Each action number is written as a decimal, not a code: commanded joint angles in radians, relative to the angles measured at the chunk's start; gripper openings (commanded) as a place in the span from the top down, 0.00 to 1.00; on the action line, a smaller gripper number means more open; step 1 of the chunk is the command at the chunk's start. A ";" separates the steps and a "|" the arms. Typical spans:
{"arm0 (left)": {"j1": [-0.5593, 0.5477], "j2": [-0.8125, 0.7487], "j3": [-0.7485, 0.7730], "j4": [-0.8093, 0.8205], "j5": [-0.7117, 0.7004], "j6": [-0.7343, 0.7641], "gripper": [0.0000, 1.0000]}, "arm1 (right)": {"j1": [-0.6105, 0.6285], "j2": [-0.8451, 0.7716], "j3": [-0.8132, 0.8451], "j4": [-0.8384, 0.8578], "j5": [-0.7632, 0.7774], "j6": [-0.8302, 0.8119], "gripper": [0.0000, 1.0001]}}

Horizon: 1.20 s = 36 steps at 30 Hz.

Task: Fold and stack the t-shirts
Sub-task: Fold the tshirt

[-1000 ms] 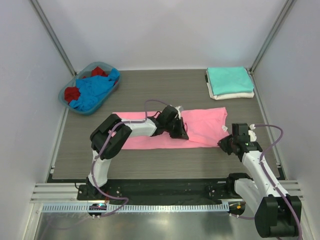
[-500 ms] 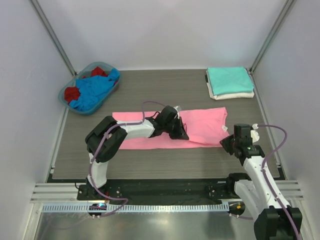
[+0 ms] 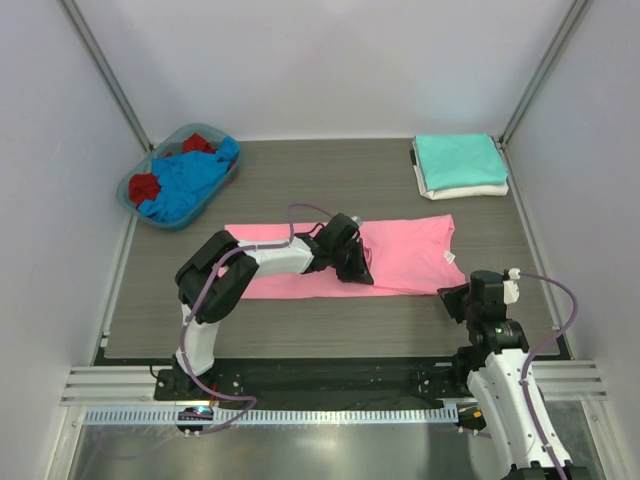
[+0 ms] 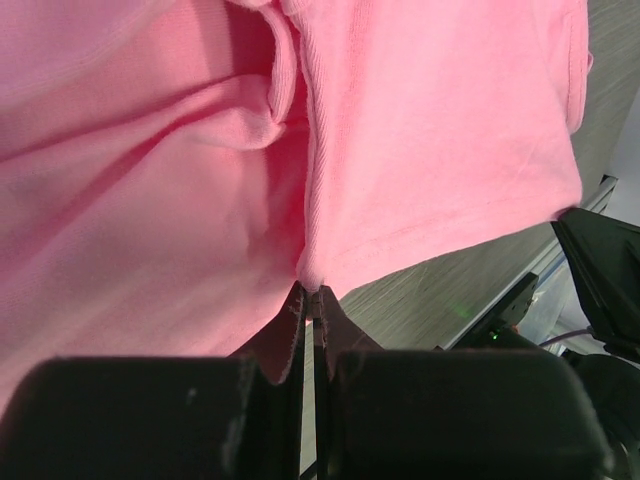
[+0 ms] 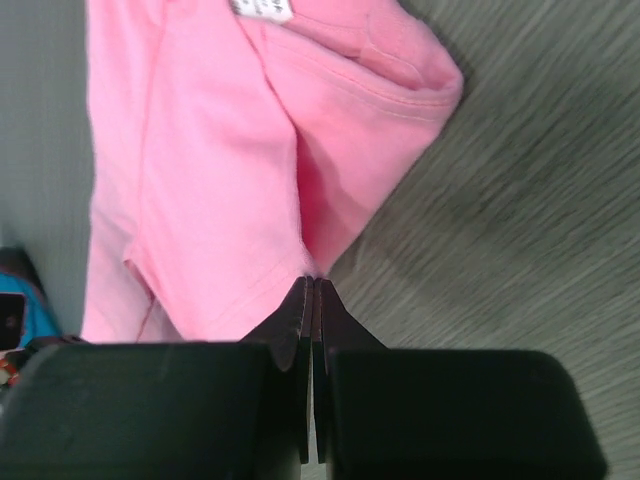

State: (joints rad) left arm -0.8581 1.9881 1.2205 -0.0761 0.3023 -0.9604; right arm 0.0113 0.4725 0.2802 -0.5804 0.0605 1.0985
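Left gripper (image 4: 310,300) pinched shut on pink t-shirt (image 3: 400,255) at its near hem, cloth spread ahead; right gripper (image 5: 312,290) closed at sleeve edge, hold unclear; looks mid-fold; next: lift hem, carry across w/o bunching.

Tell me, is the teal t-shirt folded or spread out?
Folded: the teal t-shirt is a neat rectangle lying on the folded white t-shirt.

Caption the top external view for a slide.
Left hand and right hand pinch the near edge of a bright pink cloth t-shirt; teal t-shirt folded atop white t-shirt beyond.
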 commanded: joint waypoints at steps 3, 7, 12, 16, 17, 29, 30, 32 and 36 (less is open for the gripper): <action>-0.004 0.009 0.039 -0.047 -0.019 0.029 1.00 | 0.001 -0.074 0.001 0.019 -0.001 0.037 0.99; -0.004 0.008 0.047 -0.056 -0.019 0.032 1.00 | 0.003 -0.107 -0.003 0.014 0.002 0.038 0.99; -0.005 -0.011 0.045 -0.070 -0.015 0.025 1.00 | 0.003 -0.120 0.036 -0.021 0.035 0.026 0.99; -0.005 -0.015 0.042 -0.068 0.001 0.009 1.00 | 0.001 -0.083 0.028 -0.012 0.047 0.017 0.99; -0.006 -0.012 0.042 -0.070 0.003 0.006 1.00 | 0.003 -0.072 0.019 -0.001 0.048 0.014 0.99; -0.007 0.008 0.033 -0.082 0.006 -0.028 1.00 | 0.001 -0.130 0.022 -0.041 0.070 0.040 0.99; -0.009 0.009 0.036 -0.085 0.003 -0.024 1.00 | 0.001 -0.143 0.020 -0.048 0.070 0.041 0.99; -0.007 0.012 0.056 -0.111 -0.003 -0.006 1.00 | 0.001 -0.155 0.017 -0.055 0.061 0.049 0.99; -0.007 0.015 0.073 -0.131 -0.011 0.003 1.00 | 0.001 -0.163 0.024 -0.068 0.053 0.047 0.99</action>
State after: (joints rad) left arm -0.8600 1.9911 1.2530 -0.1585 0.2977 -0.9833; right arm 0.0113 0.3202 0.2775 -0.6315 0.0872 1.1336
